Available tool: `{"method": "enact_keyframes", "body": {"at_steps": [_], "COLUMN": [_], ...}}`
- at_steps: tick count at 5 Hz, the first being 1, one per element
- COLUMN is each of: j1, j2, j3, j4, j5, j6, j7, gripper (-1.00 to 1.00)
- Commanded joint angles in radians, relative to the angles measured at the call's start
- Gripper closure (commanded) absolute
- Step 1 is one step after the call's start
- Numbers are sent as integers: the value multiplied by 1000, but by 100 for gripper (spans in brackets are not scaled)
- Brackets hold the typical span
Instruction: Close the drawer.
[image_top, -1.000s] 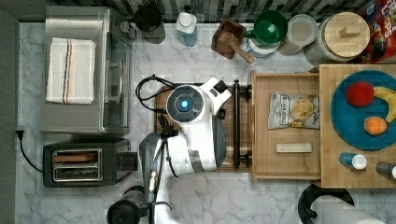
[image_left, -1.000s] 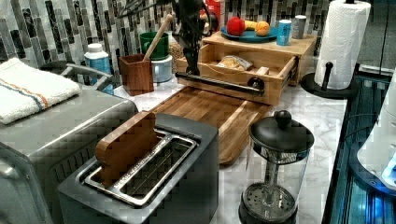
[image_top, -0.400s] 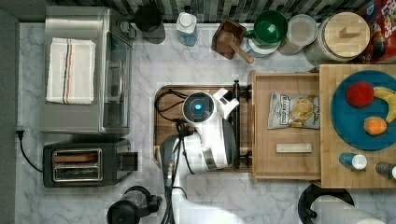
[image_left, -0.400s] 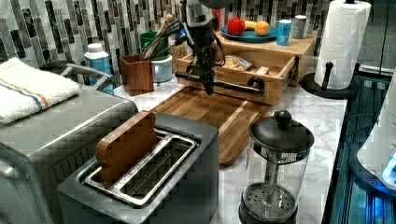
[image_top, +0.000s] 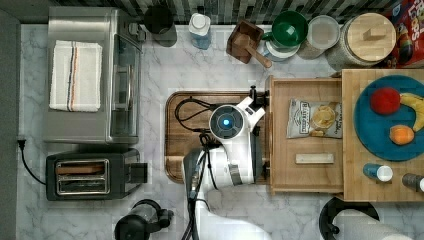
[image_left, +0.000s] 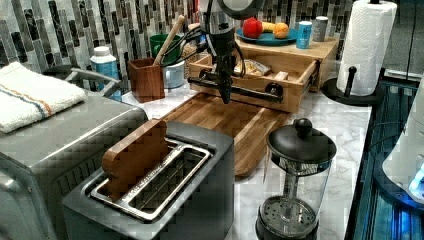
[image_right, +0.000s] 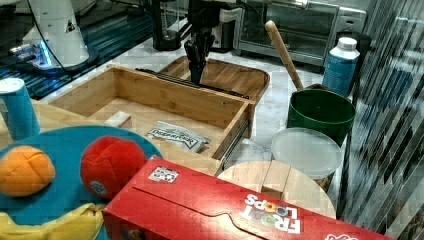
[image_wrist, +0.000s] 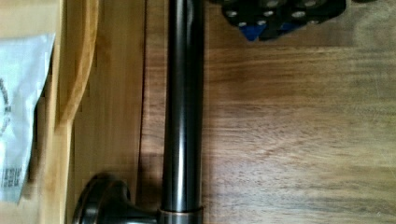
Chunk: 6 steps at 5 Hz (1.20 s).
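Pincer (image_left: 224, 95) by drawer (image_top: 305, 175) handle (image_left: 240, 90).

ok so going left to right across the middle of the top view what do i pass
toaster oven → dark wooden board → arm's wrist → drawer handle → open drawer → chip bag → blue plate

Drawer (image_top: 305, 172) pale matt wood; handle bar (image_wrist: 182, 107) glossy dark, probably metal.

Toaster (image_top: 92, 176): we see it beside the toaster oven (image_top: 87, 75).
Towel (image_top: 76, 75): folded on the oven's top.
Blue plate (image_top: 372, 135): we count a red ball (image_top: 385, 100), a banana (image_top: 416, 110) and an orange (image_top: 401, 134) on it.
Green cup (image_top: 289, 28): against the tiled wall.
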<state>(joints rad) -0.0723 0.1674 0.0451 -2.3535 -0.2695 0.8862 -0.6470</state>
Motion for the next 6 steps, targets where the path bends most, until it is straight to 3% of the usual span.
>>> {"method": "enact_keyframes", "body": {"at_steps": [1,3,4,6], "j1": [-86,-193,-234,-348], "j2": [11,40,50,128], "j3": [-43,-81,-127,-169], "j4": [65,128,138,269], "j5": [-7,52,37,114], "j6": [19,-8,55,55], "j7": [-307,-475,-523,-748], "gripper": [100,100,100,100]}}
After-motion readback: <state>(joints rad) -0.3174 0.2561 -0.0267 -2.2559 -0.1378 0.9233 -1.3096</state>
